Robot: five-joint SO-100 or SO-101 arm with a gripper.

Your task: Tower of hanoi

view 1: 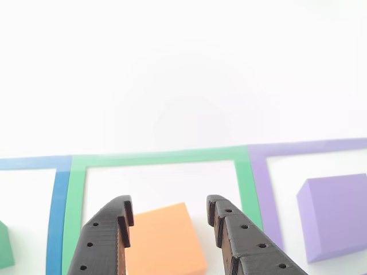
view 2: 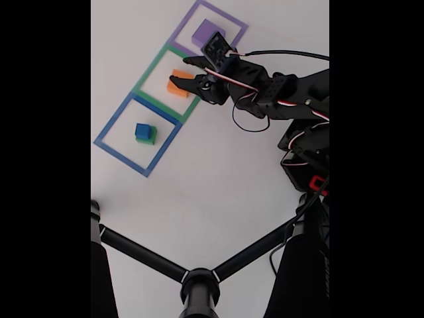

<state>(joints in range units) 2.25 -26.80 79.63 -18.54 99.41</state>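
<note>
While the gripper [view 1: 169, 220] hangs low in the other view, its two black fingers [view 1: 106, 235] stand apart at the bottom of the frame, with the orange block [view 1: 166, 240] between them and a gap showing on the right side, so nothing is clamped. That orange block sits inside the green square outline [view 1: 155, 156] at the lower centre. To the right of it, the purple block [view 1: 335, 215] rests within the purple outline [view 1: 309, 146], and at the far lower left edge a corner of the green block [view 1: 4, 247] shows inside the blue outline [view 1: 57, 200]. In the fixed view the arm [view 2: 278, 93] reaches in from the right toward the upper middle of the frame, the gripper [view 2: 180, 72] spread over the orange block [view 2: 177, 86]. The purple block [view 2: 204, 32] lies at the top, just above the arm. Lower left, the small blue cube [view 2: 142, 130] sits on top of the green block [view 2: 150, 138], all on a white table [view 2: 218, 199].
</note>
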